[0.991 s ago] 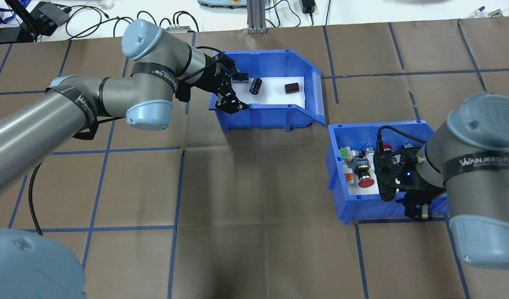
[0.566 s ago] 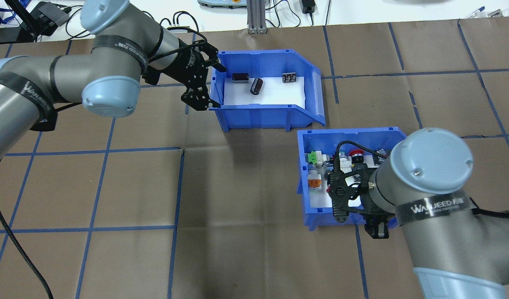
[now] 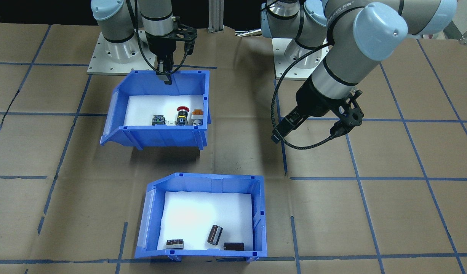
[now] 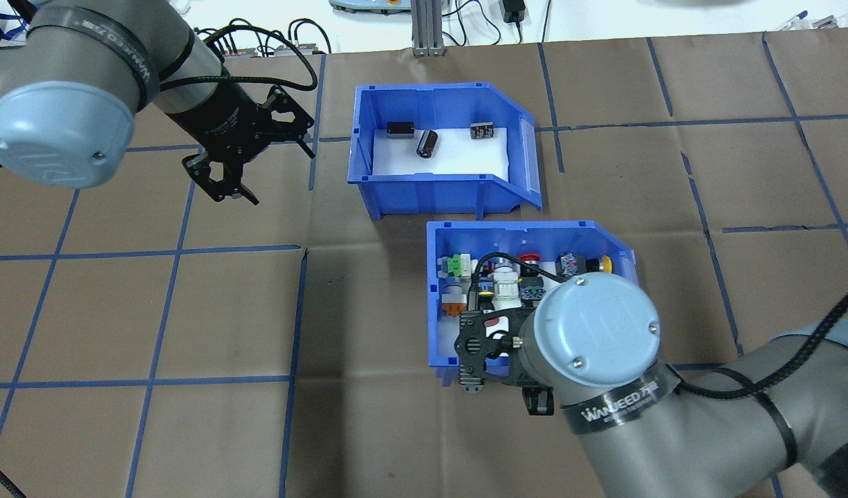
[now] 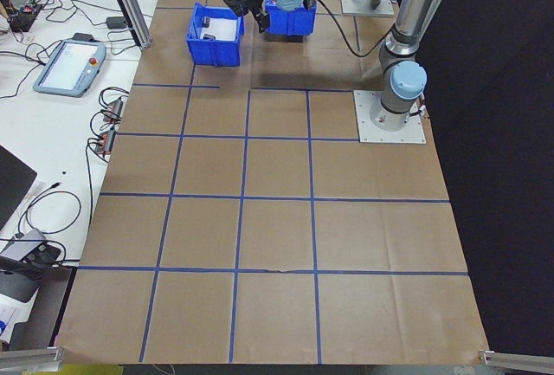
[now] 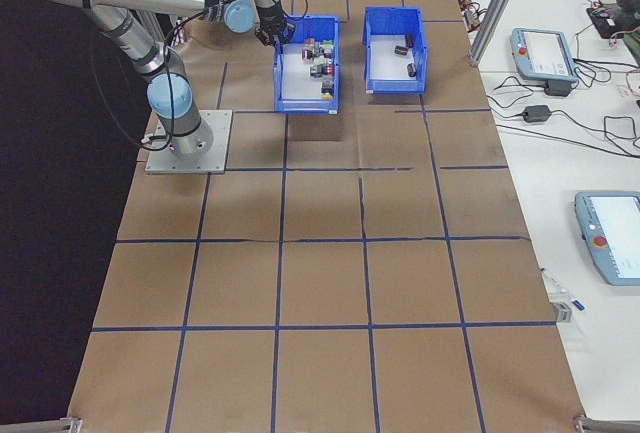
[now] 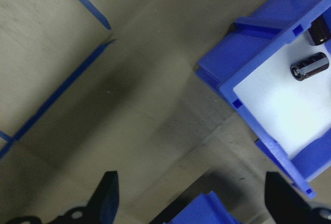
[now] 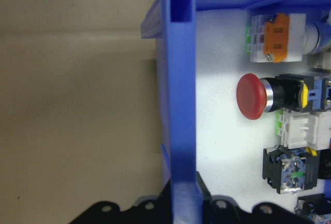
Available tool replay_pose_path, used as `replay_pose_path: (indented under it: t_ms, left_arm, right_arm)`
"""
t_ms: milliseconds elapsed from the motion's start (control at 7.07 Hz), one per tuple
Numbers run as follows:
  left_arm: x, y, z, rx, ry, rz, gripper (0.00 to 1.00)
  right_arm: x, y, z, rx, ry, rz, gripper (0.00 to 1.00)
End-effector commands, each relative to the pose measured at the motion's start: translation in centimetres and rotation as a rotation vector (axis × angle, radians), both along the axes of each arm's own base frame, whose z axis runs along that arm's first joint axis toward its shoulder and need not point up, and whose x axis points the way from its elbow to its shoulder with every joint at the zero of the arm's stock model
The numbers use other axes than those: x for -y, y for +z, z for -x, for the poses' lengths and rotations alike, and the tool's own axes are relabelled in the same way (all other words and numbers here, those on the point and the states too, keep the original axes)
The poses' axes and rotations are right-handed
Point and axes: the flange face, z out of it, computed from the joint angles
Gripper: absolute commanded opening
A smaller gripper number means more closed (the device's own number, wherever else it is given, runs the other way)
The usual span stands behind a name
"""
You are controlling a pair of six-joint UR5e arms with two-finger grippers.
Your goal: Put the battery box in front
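Blue battery box [image 4: 434, 185] holds three dark items [image 4: 427, 143]; left gripper [image 4: 258, 162] wide, right gripper [image 3: 166, 78] clamps switch bin [image 4: 443, 358].

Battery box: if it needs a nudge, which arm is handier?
Left, probably. Its claw hangs open and empty near the battery box, while the right claw is clamped on the other bin.

White "WANJEED" lettering read on a black band [image 4: 621, 408] around the right arm in the overhead view, smaller characters after it illegible, similar lettering on the left arm's black band [image 4: 130, 55] seen but too skewed to be read
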Motion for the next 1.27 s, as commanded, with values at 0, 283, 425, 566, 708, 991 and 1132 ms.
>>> replay_pose_path:
  t_ms: [0, 283, 425, 566, 708, 991, 1132]
  left_arm:
    - [-1.7, 4.9, -1.7, 0.128, -0.44, 0.02, 0.99]
    - [-3.5, 5.8, -1.8, 0.195, -0.527, -0.004, 0.99]
    - [-3.3, 6.0, -1.8, 0.192, -0.564, -0.007, 0.99]
    - [-3.2, 6.5, -1.8, 0.192, -0.587, 0.001, 0.99]
    - [-3.1, 6.6, -1.8, 0.191, -0.587, 0.003, 0.99]
    - [-3.2, 5.6, -1.8, 0.185, -0.589, -0.014, 0.99]
    - [-3.0, 5.3, -1.8, 0.184, -0.588, -0.014, 0.99]
  right_arm:
    - [-0.7, -2.0, -4.7, 0.019, 0.037, 0.034, 0.08]
    - [0.1, -2.7, -5.5, 0.009, 0.024, 0.008, 0.09]
    - [0.2, -3.6, -5.6, -0.004, 0.019, -0.012, 0.09]
    - [0.3, -3.7, -5.4, -0.021, 0.015, -0.011, 0.1]
    - [0.5, -4.0, -4.9, -0.073, 0.012, 0.008, 0.12]
    - [0.5, -4.1, -5.1, -0.051, 0.012, -0.005, 1.0]
    - [0.6, -3.8, -5.1, -0.048, 0.012, 0.002, 1.0]
